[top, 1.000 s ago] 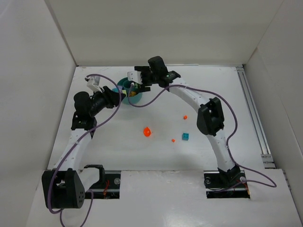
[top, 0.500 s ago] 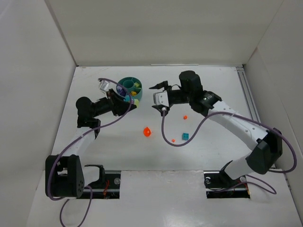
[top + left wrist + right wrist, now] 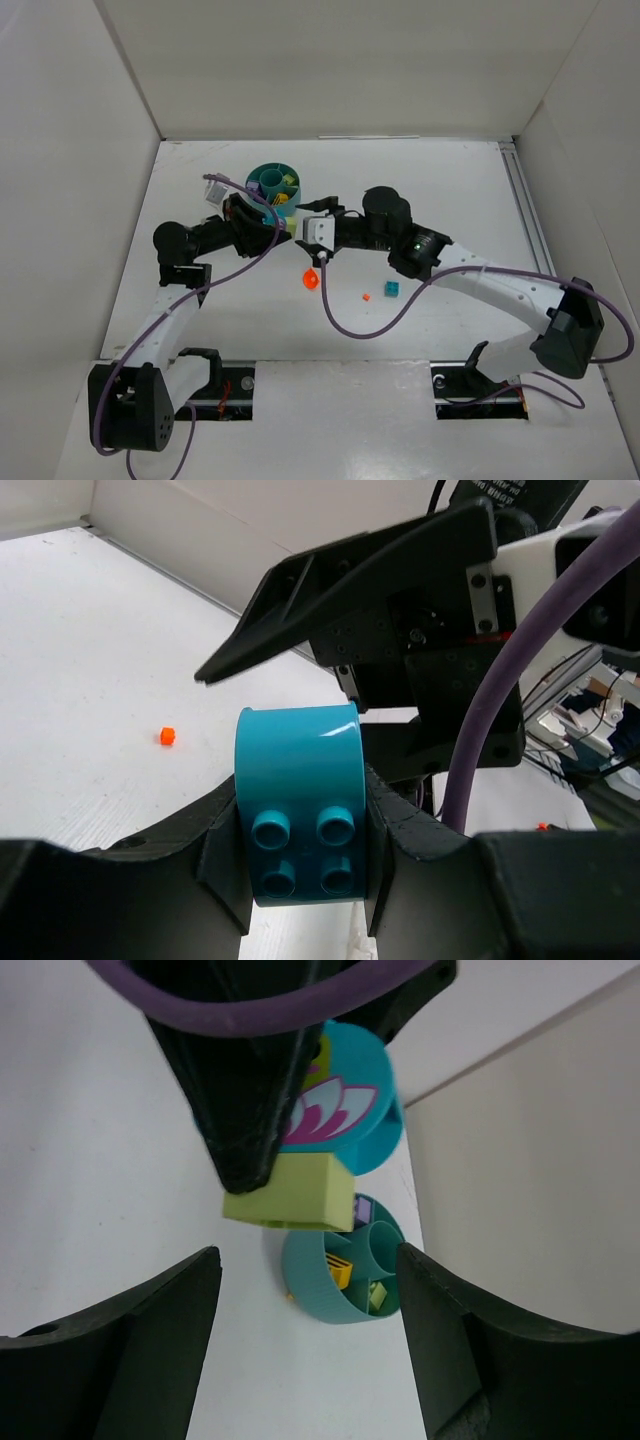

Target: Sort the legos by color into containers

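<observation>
The round teal bowl (image 3: 268,180) stands at the back left, with yellow, lime and purple legos in its wedges; it also shows in the right wrist view (image 3: 335,1270). My left gripper (image 3: 272,226) is shut on a teal lego (image 3: 298,810) with a rounded top and studs, held above the table just in front of the bowl. The right wrist view shows this teal lego's flower print (image 3: 340,1105) and a lime-green lego (image 3: 290,1200) at the same fingertips. My right gripper (image 3: 303,232) is open and empty, facing the left gripper. An orange lego (image 3: 311,278), a small orange bit (image 3: 366,296) and a teal brick (image 3: 393,289) lie on the table.
White walls enclose the table on the left, back and right. A metal rail (image 3: 535,250) runs along the right side. Purple cables hang from both arms. Another orange bit (image 3: 166,736) lies on the table in the left wrist view.
My right gripper left the bowl, swung out to the right, then came back toward the centre, facing the left gripper. My left gripper moved nearer, away from the bowl, still holding the teal lego.
</observation>
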Controlling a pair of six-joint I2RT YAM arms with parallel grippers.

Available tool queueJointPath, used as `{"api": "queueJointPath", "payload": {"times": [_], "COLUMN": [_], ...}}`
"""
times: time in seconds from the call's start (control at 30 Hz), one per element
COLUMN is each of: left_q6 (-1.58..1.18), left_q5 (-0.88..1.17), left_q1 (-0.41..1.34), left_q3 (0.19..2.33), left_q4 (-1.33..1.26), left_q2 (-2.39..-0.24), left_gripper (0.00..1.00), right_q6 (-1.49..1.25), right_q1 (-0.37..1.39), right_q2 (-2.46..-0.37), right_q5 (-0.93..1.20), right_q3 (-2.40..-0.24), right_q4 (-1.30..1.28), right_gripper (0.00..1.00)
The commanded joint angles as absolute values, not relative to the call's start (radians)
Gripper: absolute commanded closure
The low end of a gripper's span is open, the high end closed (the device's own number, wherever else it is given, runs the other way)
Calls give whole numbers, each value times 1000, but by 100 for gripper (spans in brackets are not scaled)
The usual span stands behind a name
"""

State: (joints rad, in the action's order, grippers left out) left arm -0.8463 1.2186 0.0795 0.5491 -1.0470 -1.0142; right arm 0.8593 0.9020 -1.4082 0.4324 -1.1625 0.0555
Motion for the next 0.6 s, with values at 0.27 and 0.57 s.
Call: {"api": "queueJointPath", "payload": {"times": [0.27, 0.57], "left_q6": [-811, -831], "left_q5": [1209, 1209], "left_q1": [89, 89], "left_q3": [557, 557], "left_q4": [-1031, -1064], "left_q2": [-971, -971], "left_gripper": [96, 96], "right_q6": [770, 770], "right_q1": [963, 963], "right_q2": [-1324, -1364], "right_q5": [348, 420], "right_q3": [-1129, -1147], "right_q4": [256, 256], "right_gripper": [26, 28]}}
